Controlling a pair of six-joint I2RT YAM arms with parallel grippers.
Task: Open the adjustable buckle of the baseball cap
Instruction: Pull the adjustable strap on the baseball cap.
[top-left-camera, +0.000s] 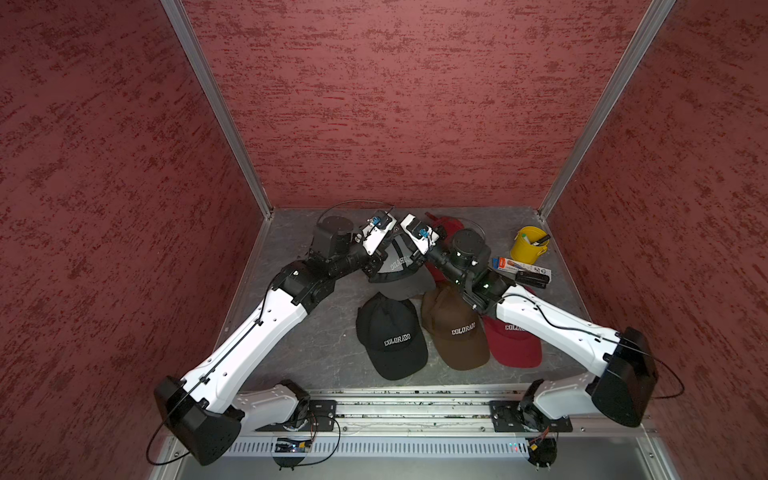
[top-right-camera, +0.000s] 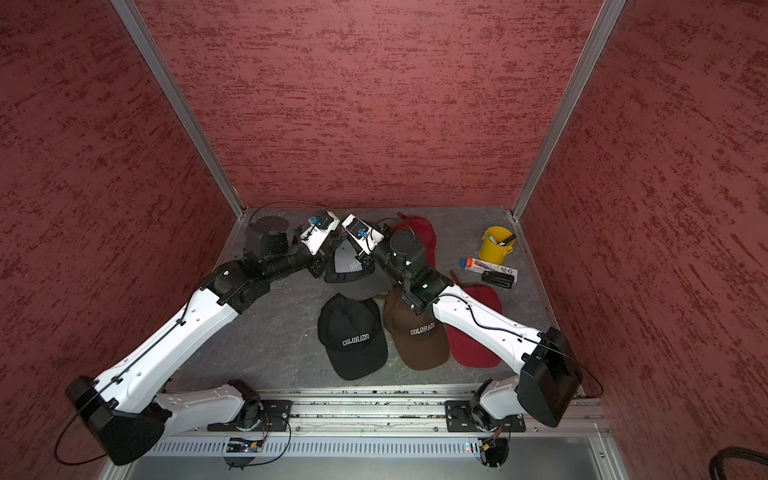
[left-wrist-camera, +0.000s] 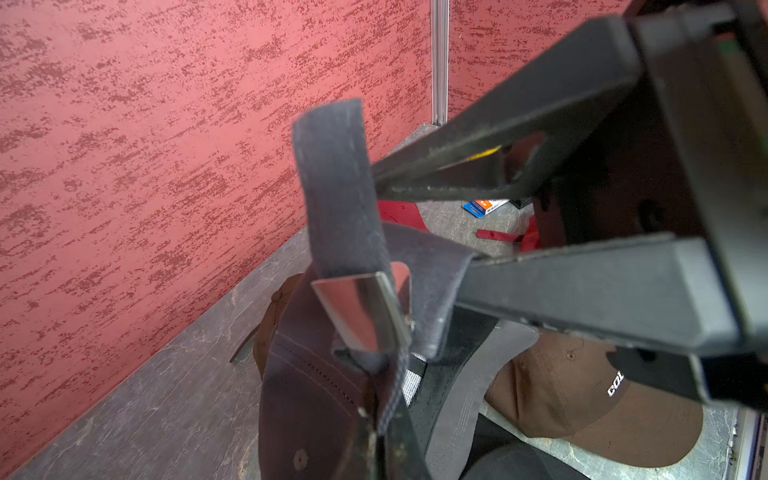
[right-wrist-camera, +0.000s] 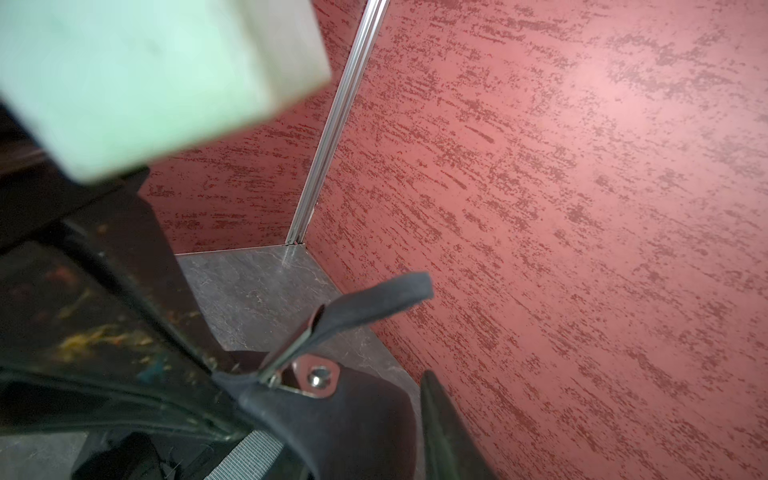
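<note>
Grey cap (top-left-camera: 401, 274), black cap (top-left-camera: 390, 336) and brown cap (top-left-camera: 457, 332) all read COLORADO.

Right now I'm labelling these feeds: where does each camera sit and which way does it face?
Top views: high above the arm bases, facing down toward the back wall; left arm, right arm and gray cap show.
Left wrist: on the left arm, looking along the left fingers at the buckle.
Right wrist: on the right arm, looking past the right fingers at that buckle.
Shared: both wrist views show buckle and strap.
</note>
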